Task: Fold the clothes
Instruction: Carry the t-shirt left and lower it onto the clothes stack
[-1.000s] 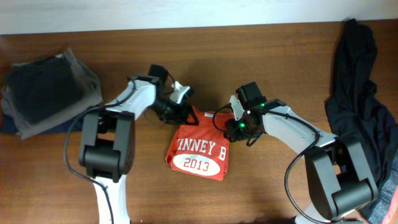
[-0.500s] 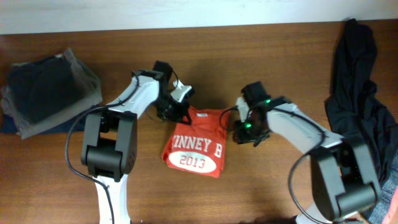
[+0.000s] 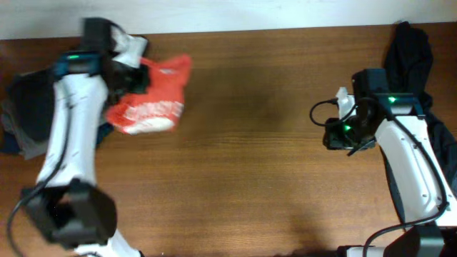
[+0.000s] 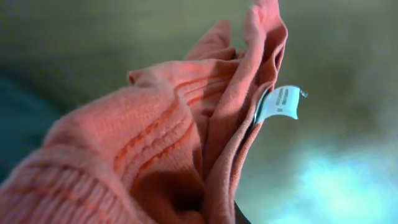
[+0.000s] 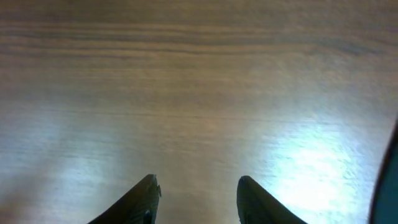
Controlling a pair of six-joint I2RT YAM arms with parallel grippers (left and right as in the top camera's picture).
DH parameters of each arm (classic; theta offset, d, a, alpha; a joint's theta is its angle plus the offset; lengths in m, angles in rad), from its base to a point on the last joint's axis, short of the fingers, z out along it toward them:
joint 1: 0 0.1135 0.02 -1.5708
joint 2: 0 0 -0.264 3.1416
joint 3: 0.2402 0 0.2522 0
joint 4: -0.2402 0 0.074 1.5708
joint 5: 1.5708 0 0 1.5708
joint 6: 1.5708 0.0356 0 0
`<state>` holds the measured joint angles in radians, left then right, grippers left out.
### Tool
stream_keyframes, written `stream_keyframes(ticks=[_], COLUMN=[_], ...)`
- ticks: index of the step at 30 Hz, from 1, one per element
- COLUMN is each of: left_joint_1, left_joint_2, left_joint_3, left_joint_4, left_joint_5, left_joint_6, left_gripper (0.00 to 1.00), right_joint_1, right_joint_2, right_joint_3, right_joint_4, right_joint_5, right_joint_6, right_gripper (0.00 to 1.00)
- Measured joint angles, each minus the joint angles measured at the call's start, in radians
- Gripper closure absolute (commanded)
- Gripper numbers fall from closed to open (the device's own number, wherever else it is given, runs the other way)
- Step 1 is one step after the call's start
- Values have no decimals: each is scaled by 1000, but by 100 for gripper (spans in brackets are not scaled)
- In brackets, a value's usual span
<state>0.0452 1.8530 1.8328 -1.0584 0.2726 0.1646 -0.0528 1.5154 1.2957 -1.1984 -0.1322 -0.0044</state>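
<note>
The red-orange T-shirt hangs bunched and blurred at the far left of the table, white lettering showing. My left gripper is shut on its upper edge. In the left wrist view the shirt's ribbed cloth and a white label take up the left and middle of the frame and hide my left gripper almost entirely. A limp black garment lies at the right edge of the table. My right gripper hovers just left of it. It stands open over bare wood, with nothing between the fingers of the right gripper.
A stack of folded dark clothes sits at the far left, partly under my left arm and next to the hanging shirt. A dark strip at the right edge of the right wrist view is the black garment.
My left gripper shut on the T-shirt's top edge and swept it from the table's middle up to the far left. My right arm drew back to the right, away from the shirt.
</note>
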Motion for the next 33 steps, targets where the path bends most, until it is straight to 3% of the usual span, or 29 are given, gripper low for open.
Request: stream_keyframes(ticks=[11,21,33], left_joint_1=[234,315,365], left_joint_2=[-103,-103,-43], left_joint_3=[8,8,8], left_joint_4=[126,254,294], left_joint_5=[-84,-90,-90], left_joint_6=[0,0,0], left_gripper=[99,99,99], right_joint_1=[-50,-51,-50], right_joint_2=[0,0,0], right_joint_3=[0,0,0], right_joint_4=[-5,-6,-6], right_joint_5=[5,4,5], right_joint_6=[-30,-31,-34], right_gripper=[58,58,58])
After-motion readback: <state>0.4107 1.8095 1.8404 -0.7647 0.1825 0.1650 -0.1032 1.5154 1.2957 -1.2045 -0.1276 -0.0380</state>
